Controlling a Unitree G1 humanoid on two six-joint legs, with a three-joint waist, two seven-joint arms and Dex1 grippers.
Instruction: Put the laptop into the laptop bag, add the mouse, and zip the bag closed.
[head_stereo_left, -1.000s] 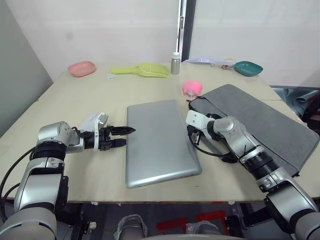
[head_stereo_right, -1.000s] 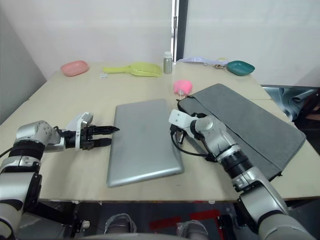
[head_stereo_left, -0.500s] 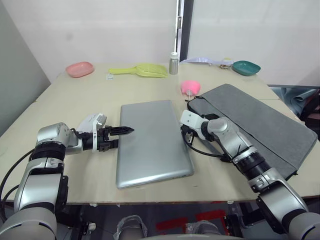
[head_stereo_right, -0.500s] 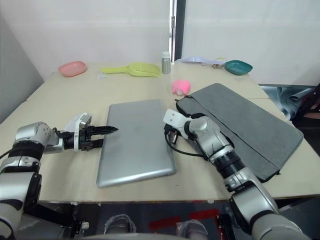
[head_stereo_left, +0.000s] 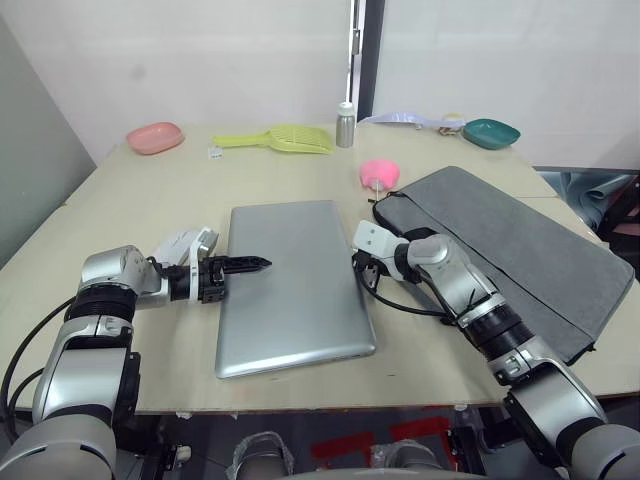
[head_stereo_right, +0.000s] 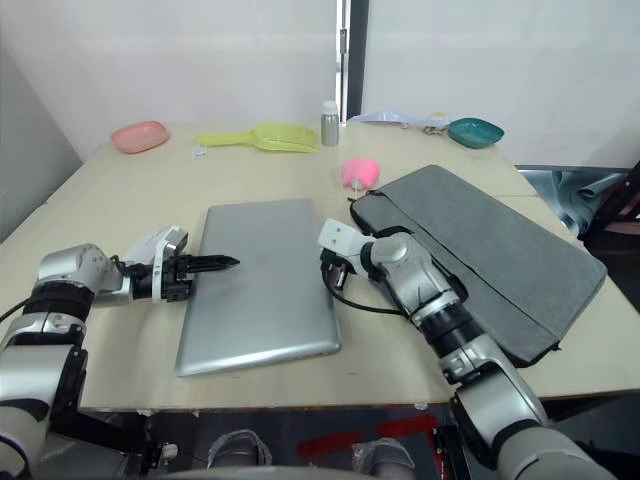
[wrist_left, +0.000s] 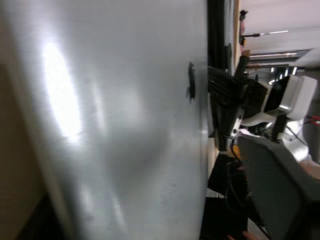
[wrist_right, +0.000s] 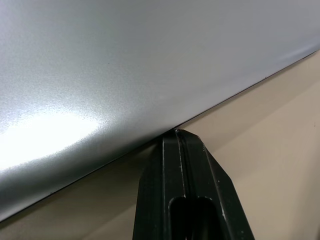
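Beige table (head_stereo_left: 150, 195), laptop (head_stereo_left: 290, 285) between the left gripper's jaws, right jaws touching its edge

The laptop (head_stereo_left: 293, 285) is showing brushed, satin metal; the laptop bag (head_stereo_left: 520, 250) is looking like matt grey cloth; the desk (head_stereo_left: 150, 200) is appearing as pale, smooth wood.

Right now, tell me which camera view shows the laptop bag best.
The left eye view: the whole grey laptop bag lies flat on the table right of the laptop, with only its near-left edge behind the right arm. The right eye view shows much the same. The left wrist view catches only a corner.
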